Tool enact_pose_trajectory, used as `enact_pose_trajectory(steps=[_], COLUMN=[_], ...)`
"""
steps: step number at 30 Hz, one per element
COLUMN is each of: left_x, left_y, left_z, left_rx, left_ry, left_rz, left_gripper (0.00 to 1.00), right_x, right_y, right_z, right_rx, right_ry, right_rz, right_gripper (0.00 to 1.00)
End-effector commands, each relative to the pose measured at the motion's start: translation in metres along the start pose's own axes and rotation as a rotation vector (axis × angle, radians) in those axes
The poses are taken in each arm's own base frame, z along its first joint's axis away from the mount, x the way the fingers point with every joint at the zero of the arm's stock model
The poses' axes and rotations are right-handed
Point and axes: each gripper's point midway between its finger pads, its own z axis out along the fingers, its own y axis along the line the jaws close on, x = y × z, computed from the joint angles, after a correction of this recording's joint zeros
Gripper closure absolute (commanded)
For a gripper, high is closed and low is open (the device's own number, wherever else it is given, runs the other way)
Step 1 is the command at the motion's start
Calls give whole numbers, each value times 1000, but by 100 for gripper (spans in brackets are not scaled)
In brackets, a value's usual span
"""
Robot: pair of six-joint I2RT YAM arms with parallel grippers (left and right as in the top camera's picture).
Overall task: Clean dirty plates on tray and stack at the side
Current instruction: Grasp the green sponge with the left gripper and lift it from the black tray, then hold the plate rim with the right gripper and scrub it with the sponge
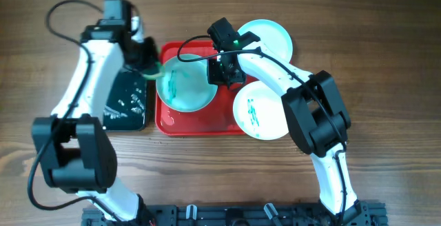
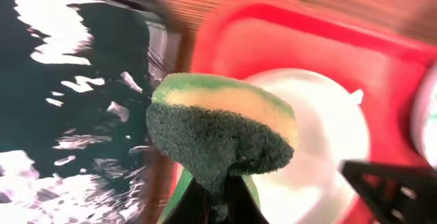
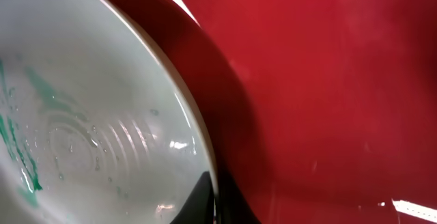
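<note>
The sponge (image 2: 222, 132), pinched in the left end effector (image 2: 217, 198), hangs over the tray's (image 1: 207, 124) left edge. On the tray lies a smeared plate (image 1: 185, 85), its right rim clamped by the right end effector (image 3: 213, 198). Two other plates, far (image 1: 269, 36) and near (image 1: 260, 109), lie rightward.

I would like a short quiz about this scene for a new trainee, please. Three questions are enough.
1. True or false: the left gripper holds a green-and-yellow sponge.
2. How many of the three round white plates show teal smears? A) one B) two C) three
3. Fill in: the right gripper pinches the rim of the plate lying on the ____ rectangular plastic tray.

Key: 1 true; 2 B; 3 red.
</note>
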Motion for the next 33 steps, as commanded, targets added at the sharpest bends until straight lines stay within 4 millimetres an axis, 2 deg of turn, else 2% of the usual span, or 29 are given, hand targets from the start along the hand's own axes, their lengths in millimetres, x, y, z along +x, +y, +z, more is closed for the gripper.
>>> enact_pose_trajectory(steps=[1, 8, 10, 12, 18, 24, 28, 29, 31, 33], left_x=[8, 34, 50, 57, 76, 102, 104, 100, 84, 59], left_y=[-25, -13, -19, -23, -42, -71, -79, -76, -58, -16], left_z=[16, 75, 95, 102, 107, 95, 93, 95, 103, 106], left_rx=[-34, -124, -107, -102, -26, 210, 265, 246, 110, -162], left_ry=[11, 148, 215, 239, 308, 418, 422, 406, 351, 239], left_rz=[109, 131, 154, 177, 184, 325, 355, 351, 258, 82], left_gripper=[96, 96, 96, 96, 96, 96, 96, 96, 96, 96], right_x=[12, 9, 7, 7, 6, 4, 4, 4, 4, 4], right_y=[-12, -14, -13, -13, -12, -13, -14, -14, -14, -15], right_z=[11, 8, 8, 8, 8, 7, 6, 6, 6, 6], right_rx=[-8, -49, -53, -54, -56, -84, -106, -106, -106, -105], right_ry=[76, 88, 80, 77, 74, 81, 89, 89, 90, 89], right_rz=[25, -1, -4, -5, -6, 6, 13, 14, 16, 23], right_gripper=[96, 96, 96, 96, 96, 96, 96, 96, 96, 95])
